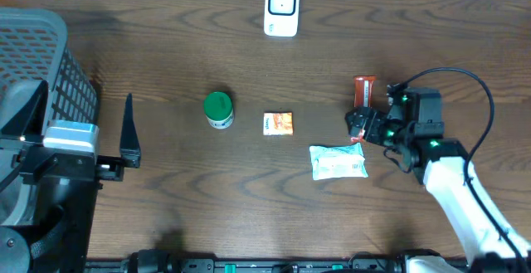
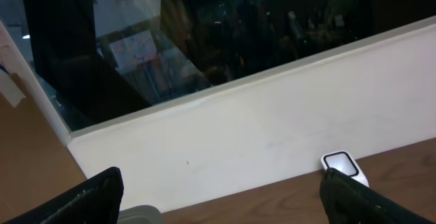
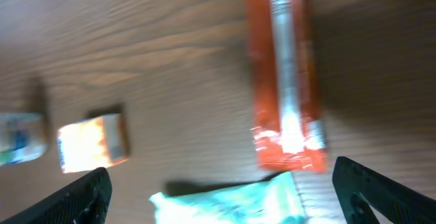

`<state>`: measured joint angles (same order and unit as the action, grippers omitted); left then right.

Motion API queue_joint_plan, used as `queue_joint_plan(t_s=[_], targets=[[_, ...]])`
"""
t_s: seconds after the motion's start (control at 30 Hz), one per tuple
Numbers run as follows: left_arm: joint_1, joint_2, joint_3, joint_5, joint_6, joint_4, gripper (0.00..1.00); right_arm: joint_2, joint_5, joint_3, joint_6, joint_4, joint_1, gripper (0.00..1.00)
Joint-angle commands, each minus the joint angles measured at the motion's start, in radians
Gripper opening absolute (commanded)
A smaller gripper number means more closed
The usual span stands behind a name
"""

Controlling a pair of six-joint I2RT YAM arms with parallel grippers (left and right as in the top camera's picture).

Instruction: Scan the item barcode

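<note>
I'm seeing the right jaws standing wide apart and grasping nothing, sitting right of centre in the overhead view at the end of the white right arm [image 1: 452, 182]. The red bar wrapper [image 1: 363, 89] is lying flat on the surface [image 1: 207, 207] just above those jaws in frame. In the right wrist view it's running down from the top edge right of centre, too blurred for me to make out a barcode. The white-teal pouch [image 1: 338, 161] is lying just below and left of the jaws, with the small orange packet [image 1: 279, 124] and the green-lidded can [image 1: 218, 109] sitting further left toward centre. The scanner [image 1: 281, 9] is standing at top centre, well apart from the wrapper. The left jaws are also hanging released and empty at the left edge, beside the grey basket [image 1: 46, 45], with the left wrist camera looking at the wall.
</note>
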<state>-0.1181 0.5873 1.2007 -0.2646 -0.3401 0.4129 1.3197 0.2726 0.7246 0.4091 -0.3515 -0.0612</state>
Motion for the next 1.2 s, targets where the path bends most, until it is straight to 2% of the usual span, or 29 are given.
queue_joint_plan(t_s=[0.0, 0.27, 0.37, 0.43, 0.5, 0.7, 0.93, 1.0, 1.1, 1.13, 1.17], targets=[[-0.007, -0.003, -0.006, -0.016, 0.006, -0.004, 0.93, 0.095, 0.029, 0.001, -0.128, 0.037, 0.057, 0.99], [-0.007, -0.003, -0.006, -0.016, 0.006, -0.008, 0.92, 0.332, 0.055, 0.001, -0.156, 0.214, 0.064, 0.99], [-0.007, -0.003, -0.006, -0.016, 0.005, -0.007, 0.92, 0.39, 0.054, 0.001, -0.158, 0.221, 0.064, 0.99], [-0.007, -0.003, -0.006, -0.016, 0.005, -0.007, 0.92, 0.422, 0.054, 0.001, -0.171, 0.216, 0.064, 0.95], [-0.007, -0.003, -0.006, -0.016, 0.005, -0.007, 0.93, 0.438, 0.048, 0.001, -0.19, 0.213, 0.064, 0.94], [-0.007, -0.003, -0.006, -0.016, 0.005, -0.007, 0.93, 0.448, -0.037, 0.001, -0.19, 0.234, 0.064, 0.99], [-0.007, -0.003, -0.006, -0.016, 0.005, -0.007, 0.92, 0.512, -0.082, 0.001, -0.198, 0.241, 0.064, 0.97], [-0.007, -0.003, -0.006, -0.016, 0.005, -0.007, 0.92, 0.561, -0.08, 0.001, -0.197, 0.263, 0.064, 0.91], [-0.007, -0.003, -0.006, -0.016, 0.005, -0.007, 0.92, 0.628, -0.08, 0.001, -0.197, 0.29, 0.064, 0.73], [-0.007, -0.003, -0.006, -0.016, 0.005, -0.007, 0.92, 0.653, -0.08, 0.001, -0.196, 0.298, 0.064, 0.66], [-0.007, -0.003, -0.006, -0.016, 0.005, -0.007, 0.92, 0.674, -0.08, 0.001, -0.186, 0.302, 0.064, 0.51]])
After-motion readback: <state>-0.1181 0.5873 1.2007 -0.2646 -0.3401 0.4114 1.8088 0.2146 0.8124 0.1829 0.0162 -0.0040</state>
